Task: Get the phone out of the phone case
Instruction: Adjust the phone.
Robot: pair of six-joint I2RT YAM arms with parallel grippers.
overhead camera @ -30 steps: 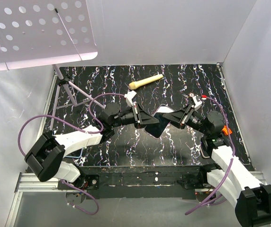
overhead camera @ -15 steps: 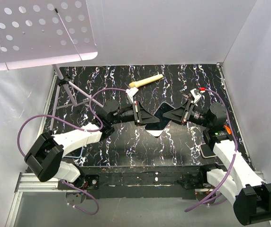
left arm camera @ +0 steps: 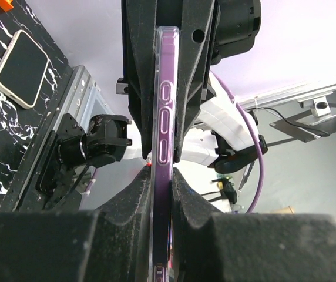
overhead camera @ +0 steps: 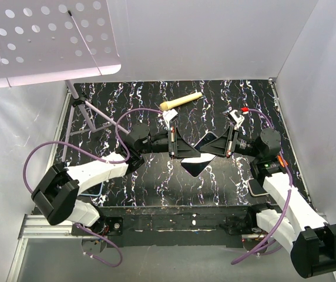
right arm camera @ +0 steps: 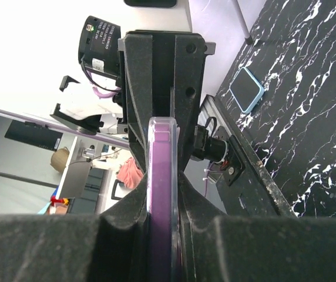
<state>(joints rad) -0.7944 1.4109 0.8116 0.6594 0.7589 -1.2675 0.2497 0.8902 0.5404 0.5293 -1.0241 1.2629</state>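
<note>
Narrowing right gripper [right arm camera: 161, 194] onto right end of phone case [left arm camera: 163, 106] since a second back — left gripper [left arm camera: 161, 185] loosening on left end; easing phone [right arm camera: 160, 170] out slowly, keeping grips square.

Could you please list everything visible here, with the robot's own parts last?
phone in case: one, purple, clear case, held mid-air between both grippers
blue phone: one, blue, on table near left arm
cream phone: one, cream, on table near right arm
stick: one, beige, table's far side
music stand: one, white, far left
table: one, black, white-veined
left gripper: one, black, loosening on phone in case
right gripper: one, black, shut on phone in case
</note>
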